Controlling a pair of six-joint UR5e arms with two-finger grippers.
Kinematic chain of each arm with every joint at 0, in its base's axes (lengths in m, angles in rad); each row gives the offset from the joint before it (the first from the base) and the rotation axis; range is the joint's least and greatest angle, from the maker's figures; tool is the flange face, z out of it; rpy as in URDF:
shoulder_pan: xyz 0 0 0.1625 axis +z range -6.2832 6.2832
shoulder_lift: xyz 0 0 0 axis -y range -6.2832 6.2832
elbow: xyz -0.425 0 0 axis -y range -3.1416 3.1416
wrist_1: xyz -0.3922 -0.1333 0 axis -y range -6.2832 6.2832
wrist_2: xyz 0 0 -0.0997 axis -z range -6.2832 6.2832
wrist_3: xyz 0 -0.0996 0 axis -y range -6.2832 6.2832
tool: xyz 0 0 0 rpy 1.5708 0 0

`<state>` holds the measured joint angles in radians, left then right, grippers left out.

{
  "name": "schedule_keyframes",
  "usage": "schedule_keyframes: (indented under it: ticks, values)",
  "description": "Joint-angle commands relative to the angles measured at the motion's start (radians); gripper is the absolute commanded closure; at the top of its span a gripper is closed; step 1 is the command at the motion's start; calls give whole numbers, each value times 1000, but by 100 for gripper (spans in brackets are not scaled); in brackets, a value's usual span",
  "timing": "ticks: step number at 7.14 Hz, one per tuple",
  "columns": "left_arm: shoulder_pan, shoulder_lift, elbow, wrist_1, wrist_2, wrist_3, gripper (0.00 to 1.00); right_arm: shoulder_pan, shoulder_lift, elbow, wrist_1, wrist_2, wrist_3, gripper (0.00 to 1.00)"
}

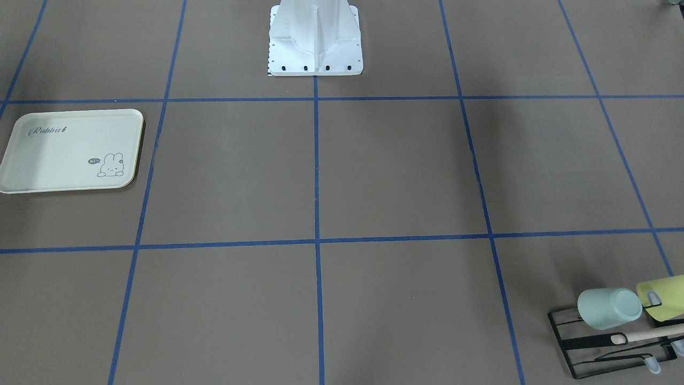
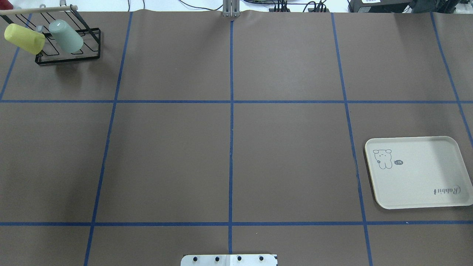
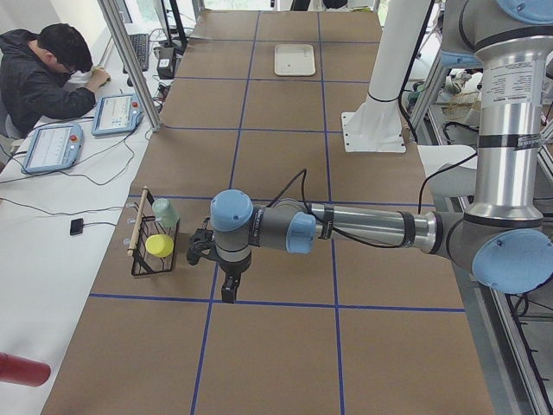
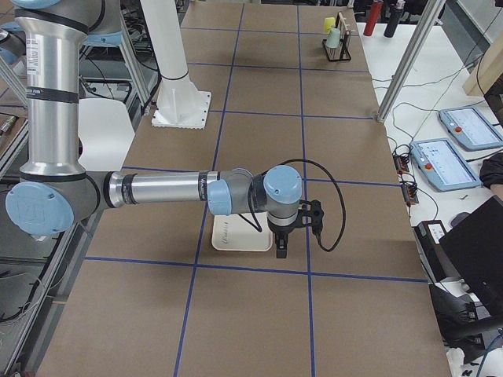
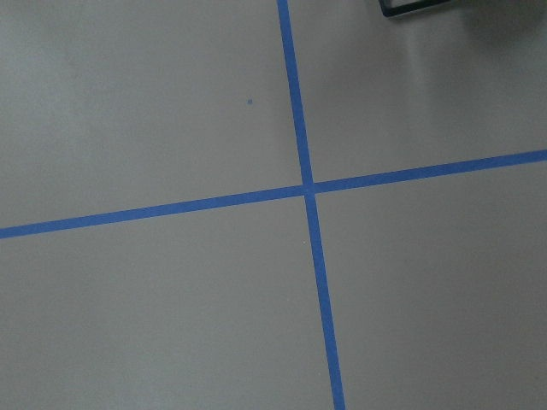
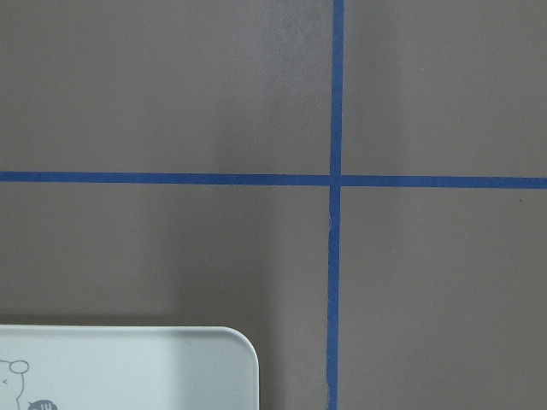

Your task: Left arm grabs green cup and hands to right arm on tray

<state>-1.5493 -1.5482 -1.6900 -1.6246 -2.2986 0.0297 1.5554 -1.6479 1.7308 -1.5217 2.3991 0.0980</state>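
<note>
Hovering above table (image 2: pixel 166 159): left end effector (image 3: pixel 227 292) beside rack (image 2: pixel 68 60), right end effector (image 4: pixel 280 250) by tray (image 4: pixel 234 236); cannot tell opening of either.

Left arm (image 3: pixel 371 229), right arm (image 4: pixel 157 190) outstretched

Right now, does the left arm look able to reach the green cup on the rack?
Probably yes. The left gripper hangs beside the black wire rack, with nothing between it and the green cup. The yellow-green cup sits close alongside, so approach room on that side looks tight.
</note>
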Motion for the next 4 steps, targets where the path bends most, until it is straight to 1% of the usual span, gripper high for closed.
schedule_keyframes:
  ticks: [1,3,4]
  values:
    - [0,-67,-2,58,7,-1,0,0,0,1,0,0,0,1]
    - [2,-160,-16,168,8,-1,0,0,2,1,0,2,0,1]
    - [2,-183,-36,198,7,-1,0,0,5,1,0,2,0,1]
